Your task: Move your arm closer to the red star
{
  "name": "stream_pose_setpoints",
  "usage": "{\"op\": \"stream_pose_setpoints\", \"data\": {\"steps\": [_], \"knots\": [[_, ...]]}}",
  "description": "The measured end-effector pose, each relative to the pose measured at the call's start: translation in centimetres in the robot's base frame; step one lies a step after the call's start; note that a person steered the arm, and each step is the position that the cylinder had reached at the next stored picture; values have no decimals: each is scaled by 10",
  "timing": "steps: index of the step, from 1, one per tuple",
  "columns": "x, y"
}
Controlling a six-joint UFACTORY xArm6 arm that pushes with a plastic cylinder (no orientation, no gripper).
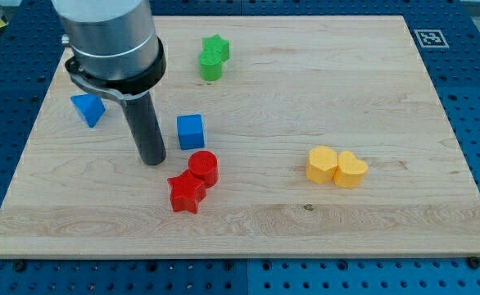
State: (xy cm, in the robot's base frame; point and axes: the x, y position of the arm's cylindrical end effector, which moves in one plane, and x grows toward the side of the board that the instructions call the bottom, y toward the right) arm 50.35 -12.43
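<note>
The red star (186,192) lies on the wooden board, left of centre toward the view's bottom. A red cylinder (203,168) touches its upper right side. My tip (151,160) stands on the board a short way up and to the left of the red star, apart from it. A blue cube (190,131) sits just right of the rod.
A blue triangular block (87,109) lies at the left. A green star (216,48) and a green cylinder (210,65) sit together near the top. A yellow hexagonal block and a yellow heart-shaped block (322,164) (350,170) lie side by side at the right. The board's edge (240,252) runs along the bottom.
</note>
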Motion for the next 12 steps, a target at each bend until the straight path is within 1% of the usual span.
{"op": "stream_pose_setpoints", "data": {"steps": [1, 2, 3, 4, 5, 6, 7, 8, 9, 11, 12], "knots": [[9, -34], [5, -33], [68, -36], [101, -8], [115, 22], [115, 32], [115, 95], [114, 135], [74, 136], [68, 136], [58, 121]]}}
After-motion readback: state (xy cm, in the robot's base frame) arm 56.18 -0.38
